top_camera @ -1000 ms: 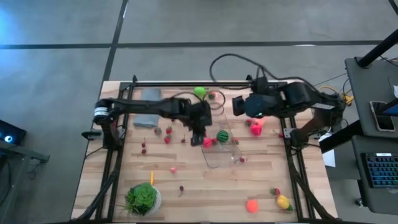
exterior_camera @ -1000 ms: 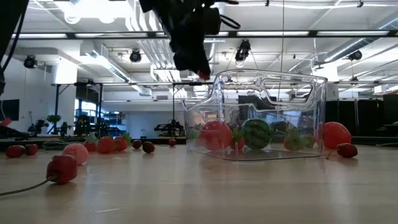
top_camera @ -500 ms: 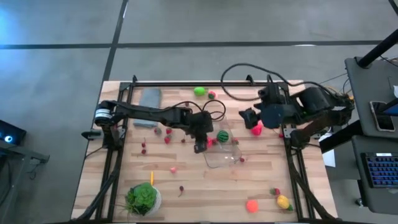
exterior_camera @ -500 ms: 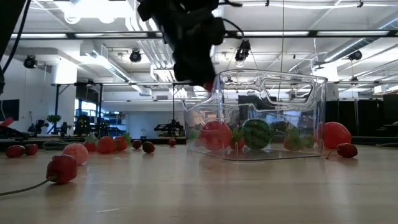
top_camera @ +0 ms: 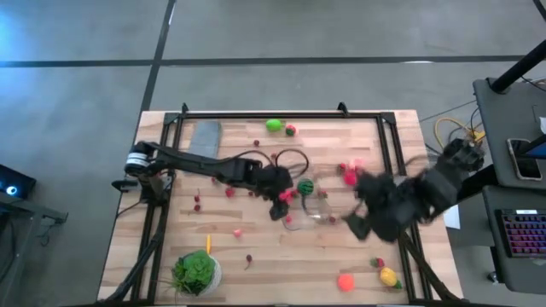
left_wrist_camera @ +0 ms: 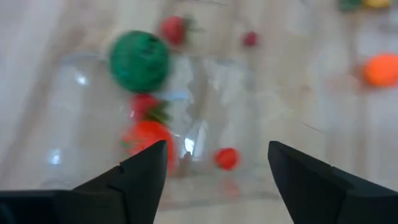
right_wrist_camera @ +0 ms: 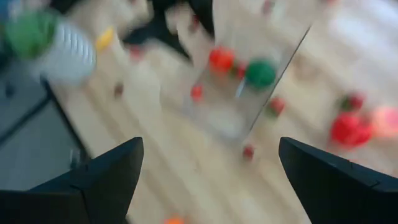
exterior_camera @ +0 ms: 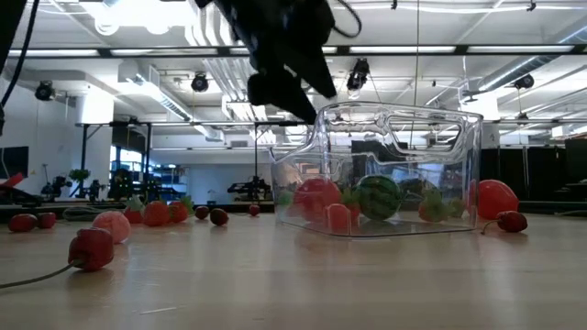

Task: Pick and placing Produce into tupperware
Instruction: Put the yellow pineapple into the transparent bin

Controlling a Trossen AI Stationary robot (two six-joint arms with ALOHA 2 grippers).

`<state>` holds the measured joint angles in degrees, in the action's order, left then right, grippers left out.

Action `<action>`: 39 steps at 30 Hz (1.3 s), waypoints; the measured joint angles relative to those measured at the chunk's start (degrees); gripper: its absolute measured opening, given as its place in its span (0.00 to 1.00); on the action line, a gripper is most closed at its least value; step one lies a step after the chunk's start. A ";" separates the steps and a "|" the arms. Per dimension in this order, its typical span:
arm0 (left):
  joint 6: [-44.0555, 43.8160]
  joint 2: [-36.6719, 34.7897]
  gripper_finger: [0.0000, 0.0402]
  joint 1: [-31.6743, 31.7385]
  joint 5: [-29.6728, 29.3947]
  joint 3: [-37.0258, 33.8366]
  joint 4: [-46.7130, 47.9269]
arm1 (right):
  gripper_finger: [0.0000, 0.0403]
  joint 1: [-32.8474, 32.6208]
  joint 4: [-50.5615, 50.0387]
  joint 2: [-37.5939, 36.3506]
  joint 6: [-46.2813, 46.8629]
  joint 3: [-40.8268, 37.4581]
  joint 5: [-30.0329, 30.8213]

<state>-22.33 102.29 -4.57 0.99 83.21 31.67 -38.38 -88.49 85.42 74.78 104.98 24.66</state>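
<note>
Wooden table (top_camera: pixel 256 247); berry (left_wrist_camera: pixel 226 157) inside tupperware (left_wrist_camera: pixel 93 124)

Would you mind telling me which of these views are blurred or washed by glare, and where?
High view: the right arm is smeared with motion, the left claw sharper. Right wrist view: everything is streaked, tupperware included. Left wrist view: soft, the melon fuzzy. Low view: crisp, with bright ceiling lights and reflections on the tub wall.

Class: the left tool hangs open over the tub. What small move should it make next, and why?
Probably lift clear of the tub. The left tool is open and empty, with a small red berry lying in the tub below it, so that drop looks done. More berries wait on the table to its left.
</note>
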 joint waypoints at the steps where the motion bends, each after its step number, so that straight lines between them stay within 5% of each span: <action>1: -0.08 -0.23 0.66 -0.98 0.16 0.02 0.12 | 0.91 -1.40 0.58 0.10 1.38 -1.50 -2.67; 5: -2.57 -1.18 0.66 -4.71 -0.32 0.12 0.21 | 0.91 -7.07 6.18 0.14 8.07 -7.37 -13.52; 11: -3.07 -1.30 0.66 -8.53 -3.08 0.12 0.30 | 0.91 -14.55 16.47 0.33 23.03 -13.79 -16.72; 17: -5.10 -1.34 0.66 -8.66 -3.88 0.12 0.29 | 0.91 -18.61 5.82 4.72 34.12 -20.21 -34.05; 21: -5.85 -1.41 0.66 -8.69 -4.17 0.12 0.30 | 0.91 -20.36 9.93 8.41 32.96 -24.46 -39.41; 33: -5.83 -1.48 0.66 -8.69 -4.10 0.12 0.71 | 0.91 -20.65 20.70 20.44 17.75 -26.60 -39.58; 39: -5.83 -1.50 0.66 -8.69 -4.08 0.12 0.69 | 0.91 -20.80 23.15 20.66 16.91 -32.74 -41.52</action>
<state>-28.16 100.79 -13.26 -3.09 83.33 32.36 -59.18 -65.35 106.09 91.70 72.24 -16.86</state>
